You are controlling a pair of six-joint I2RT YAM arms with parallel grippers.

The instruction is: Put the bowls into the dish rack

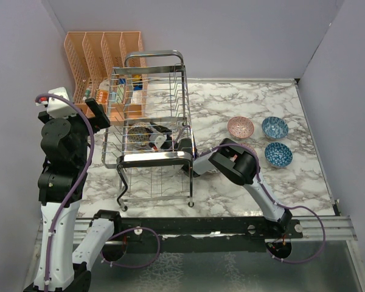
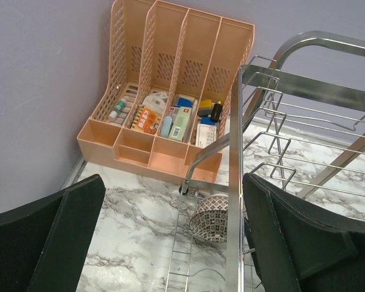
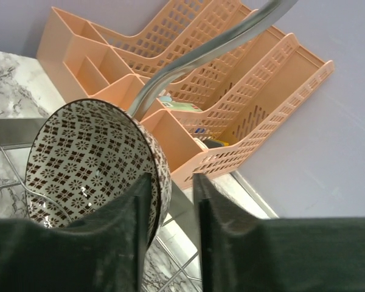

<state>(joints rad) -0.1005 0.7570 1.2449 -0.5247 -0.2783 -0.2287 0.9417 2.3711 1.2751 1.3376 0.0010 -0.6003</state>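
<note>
One rack (image 1: 155,157), at least four bowls on table (image 1: 231,182) seen only from top, pink bowl (image 1: 240,126), second pink bowl, blue bowl (image 1: 274,127), second blue bowl (image 1: 278,154), right claw (image 3: 170,182) narrowly parted astride black-and-white bowl (image 3: 85,164) rim in rack, left claw (image 2: 173,182) wide, empty

This looks like a robot test room, not a real kitchen. Plain purple walls (image 1: 231,36) stand close around a small bench (image 1: 243,194) with a marble-look top. A left arm (image 1: 61,152) and a right arm (image 1: 240,167), both robot ones, sit on a metal rail (image 1: 231,226) at the near edge, with wires (image 1: 92,137) looping off them. A wire rack (image 1: 155,56), some bowls (image 1: 240,127) and an orange tray (image 1: 103,45) are set out like toys for testing.
</note>
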